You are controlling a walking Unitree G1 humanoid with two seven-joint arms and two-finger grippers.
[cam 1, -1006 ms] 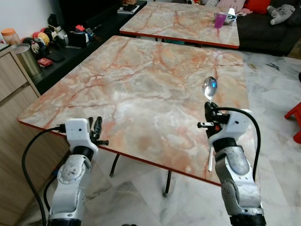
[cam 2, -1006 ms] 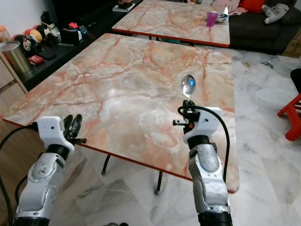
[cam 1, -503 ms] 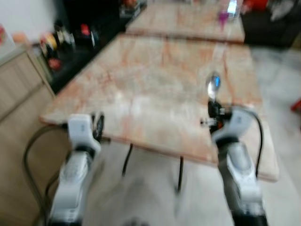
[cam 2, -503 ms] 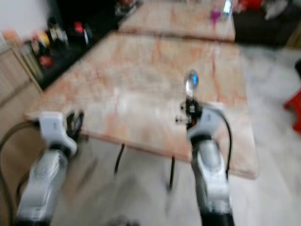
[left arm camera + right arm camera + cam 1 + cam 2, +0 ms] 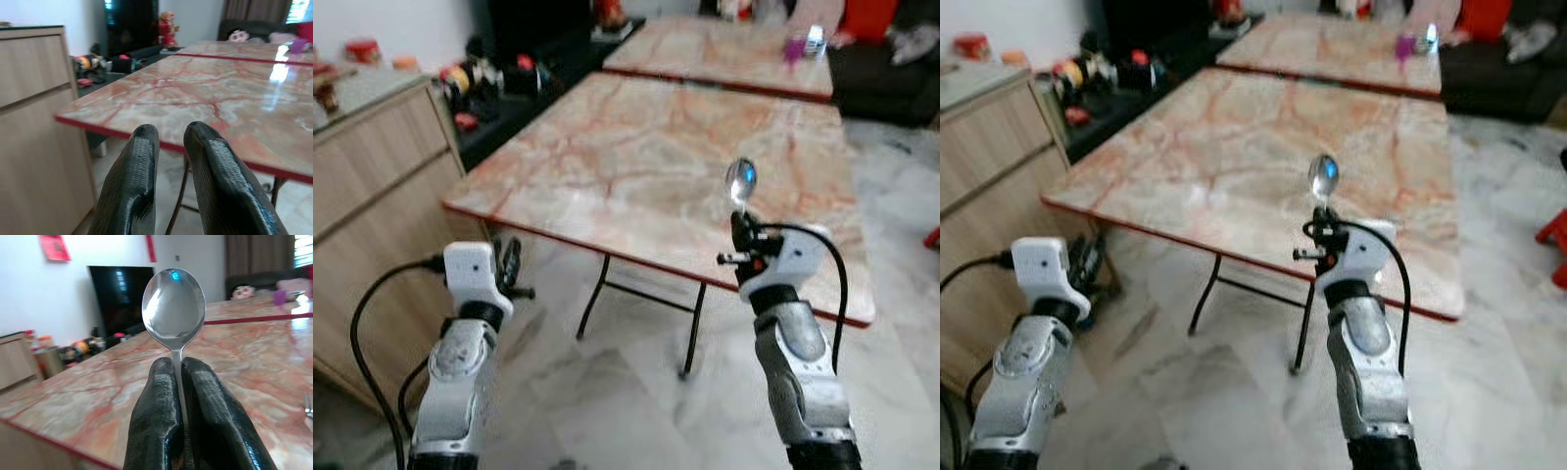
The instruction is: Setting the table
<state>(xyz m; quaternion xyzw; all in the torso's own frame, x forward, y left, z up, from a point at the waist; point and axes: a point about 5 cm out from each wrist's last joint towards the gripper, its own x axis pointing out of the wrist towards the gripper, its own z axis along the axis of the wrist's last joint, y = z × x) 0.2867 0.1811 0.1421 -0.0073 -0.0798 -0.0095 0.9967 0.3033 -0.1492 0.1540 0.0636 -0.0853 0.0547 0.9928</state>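
My right gripper (image 5: 741,229) is shut on the handle of a silver spoon (image 5: 741,182), which stands upright with its bowl up, in front of the near edge of the marble table (image 5: 646,147). In the right wrist view the spoon's bowl (image 5: 173,303) rises just above the closed black fingers (image 5: 159,406). My left gripper (image 5: 510,262) is held low, short of the table's near left corner. Its two fingers (image 5: 132,181) are slightly apart with nothing between them.
A wooden cabinet (image 5: 372,176) stands at my left. A dark shelf with small items (image 5: 494,78) runs along the table's far left side. Behind it stands a second marble table (image 5: 724,49) with a purple cup (image 5: 793,49). Marble floor (image 5: 636,392) lies below me.
The whole view has shifted: the table now lies farther off, floor shows in front of it and more of the cabinet has come into view. Both grippers keep their poses, the spoon still held.
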